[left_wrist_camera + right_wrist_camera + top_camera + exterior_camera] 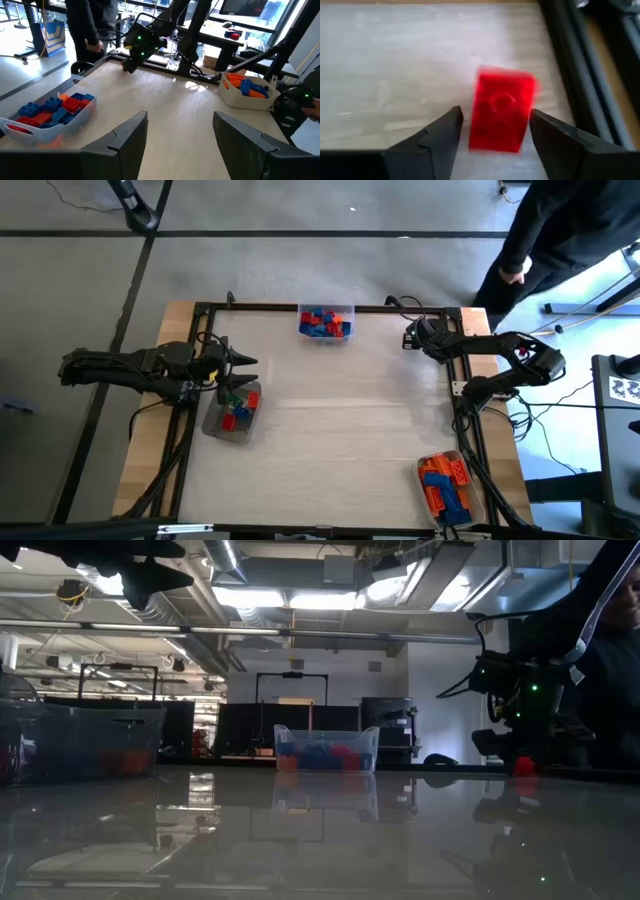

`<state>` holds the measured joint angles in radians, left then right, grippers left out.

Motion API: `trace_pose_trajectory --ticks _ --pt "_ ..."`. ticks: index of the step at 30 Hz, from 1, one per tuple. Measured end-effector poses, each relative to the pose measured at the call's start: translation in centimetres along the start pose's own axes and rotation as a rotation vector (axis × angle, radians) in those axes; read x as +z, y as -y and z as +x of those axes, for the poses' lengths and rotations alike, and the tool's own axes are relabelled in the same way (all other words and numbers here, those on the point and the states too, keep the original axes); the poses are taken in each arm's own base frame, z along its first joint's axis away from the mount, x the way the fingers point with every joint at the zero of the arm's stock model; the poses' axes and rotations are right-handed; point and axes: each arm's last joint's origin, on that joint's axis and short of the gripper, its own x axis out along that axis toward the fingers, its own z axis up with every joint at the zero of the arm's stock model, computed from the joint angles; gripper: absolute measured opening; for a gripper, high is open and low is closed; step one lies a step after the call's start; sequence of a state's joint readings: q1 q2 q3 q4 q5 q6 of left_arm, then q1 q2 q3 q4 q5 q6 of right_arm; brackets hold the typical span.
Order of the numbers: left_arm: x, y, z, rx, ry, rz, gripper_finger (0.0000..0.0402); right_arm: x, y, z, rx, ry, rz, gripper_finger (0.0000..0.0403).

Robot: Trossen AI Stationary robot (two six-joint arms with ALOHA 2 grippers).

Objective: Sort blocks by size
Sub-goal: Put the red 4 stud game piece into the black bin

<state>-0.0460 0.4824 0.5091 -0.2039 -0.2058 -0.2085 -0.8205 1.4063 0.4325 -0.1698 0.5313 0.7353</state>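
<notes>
A red block [502, 110] lies on the table near its far right corner and shows in the low view as a red block [524, 766] under my right arm. My right gripper [495, 120] [410, 336] is open and slants down over it, one finger on each side. My left gripper [180, 132] [243, 365] is open and hangs high above a clear tray [232, 414] holding red and green blocks. A second tray [326, 322], with blue and red blocks, stands at the far edge. A third tray [450, 485], near right, holds orange and blue blocks. My right gripper straddles the red block from above at a slant. A gap shows between one finger [445, 132] and the block. Whether the other finger [552, 135] touches the block's side [532, 100] I cannot tell. The block rests on the table.
A dark frame rail [330, 307] runs round the table, close beside the red block on the right [580, 75]. A person [560, 230] stands beyond the far right corner. The middle of the table [340, 420] is bare wood.
</notes>
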Motion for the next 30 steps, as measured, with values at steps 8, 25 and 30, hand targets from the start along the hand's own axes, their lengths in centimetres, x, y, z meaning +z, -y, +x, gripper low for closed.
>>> trace_pose_trajectory --ticks 8,25,30 --pt "0.0 0.0 0.0 -0.002 0.005 -0.001 0.0214 -0.5 -1.2 -0.9 0.097 -0.024 -0.139 0.0236" --pt "0.0 0.0 0.0 -0.001 0.003 -0.001 0.0214 -0.1 -1.7 -1.3 0.023 0.141 0.095 0.0237" --pt "0.0 0.0 0.0 -0.001 0.002 0.001 0.0214 -0.1 -2.1 -0.8 0.015 0.179 0.134 0.0237"
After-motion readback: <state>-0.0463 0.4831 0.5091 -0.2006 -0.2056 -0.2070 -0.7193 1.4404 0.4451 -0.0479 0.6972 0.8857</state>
